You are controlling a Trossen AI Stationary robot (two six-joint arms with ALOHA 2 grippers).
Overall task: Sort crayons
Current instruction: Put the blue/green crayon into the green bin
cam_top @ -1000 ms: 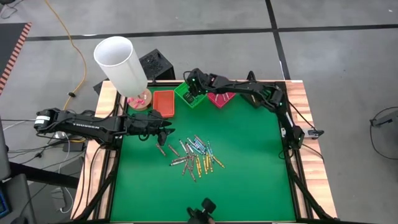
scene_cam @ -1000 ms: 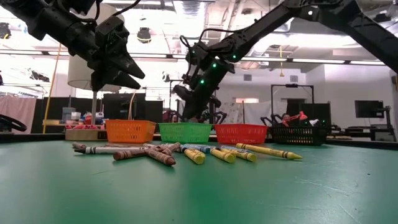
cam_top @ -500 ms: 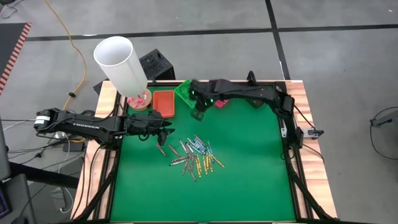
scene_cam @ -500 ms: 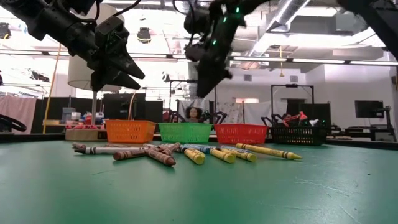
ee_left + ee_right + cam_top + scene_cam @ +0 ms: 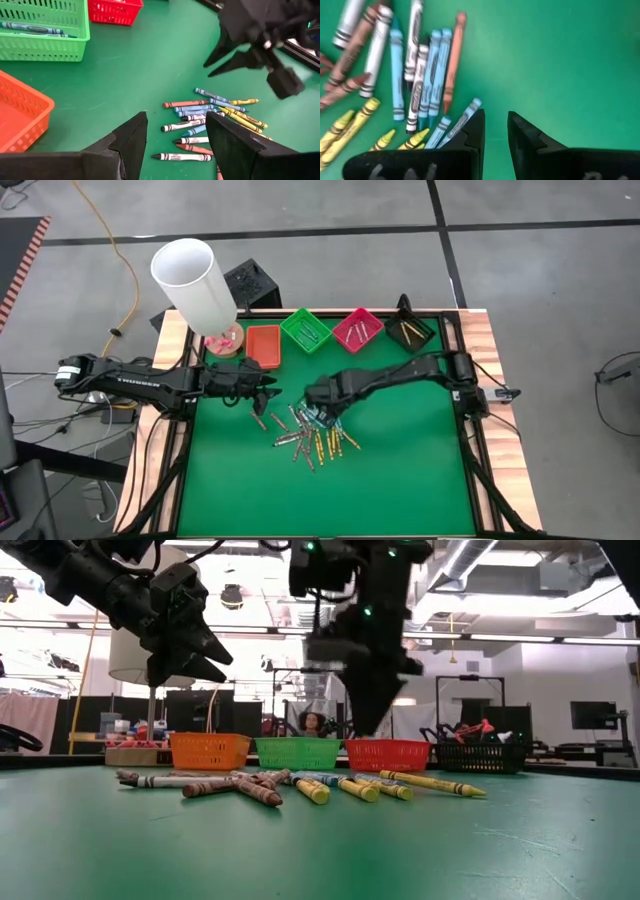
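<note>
The crayons [image 5: 314, 430] lie in a loose heap on the green mat, yellow, blue, brown, orange and white ones, also plain in the right wrist view [image 5: 410, 85] and the low view [image 5: 300, 783]. My right gripper [image 5: 320, 404] hangs above the heap's far side, pointing steeply down, open by a narrow gap [image 5: 496, 131] with nothing between its fingers. My left gripper [image 5: 268, 392] stands open to the left of the heap, above the mat [image 5: 175, 135], and holds nothing. A few crayons lie in the green tray [image 5: 306, 330], the pink tray [image 5: 357, 329] and the black tray [image 5: 408, 331].
Four small trays stand in a row along the mat's far edge, the orange tray [image 5: 264, 345] at the left. A tall white cylinder [image 5: 195, 285] rises at the far left corner. Bare green mat [image 5: 400, 470] spreads near and right of the heap.
My right gripper has swung from above the green tray toward the table's near edge, out over the crayon heap, and has tipped to point more steeply down. The crayons have not moved.
</note>
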